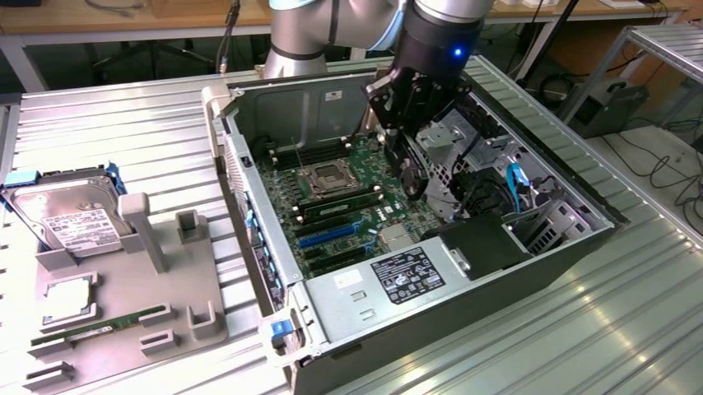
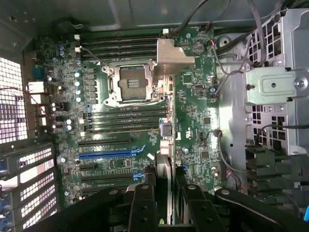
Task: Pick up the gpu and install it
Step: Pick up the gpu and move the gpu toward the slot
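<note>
While the claw (image 1: 407,152) hangs over the motherboard (image 1: 335,210) inside the open computer case (image 1: 247,206), its half-closed fingers (image 2: 143,205) grip the gpu (image 1: 414,174), held edge-on and extending toward six o'clock from them in the exterior view.

- Corrugated sheet-metal work surface (image 1: 132,123): ribs run diagonally, with bright glare patches at the exterior view's left and lower right.
- Wooden bench (image 1: 99,15): runs along the far side, with dark shadowed space beneath it.
- Metal-framed rack (image 1: 659,37): stands at the exterior view's right.
- Pale floor (image 1: 631,152): lies beside the work surface, crossed by loose black cables (image 1: 672,164); a dark box (image 1: 598,107) stands near them.
</note>
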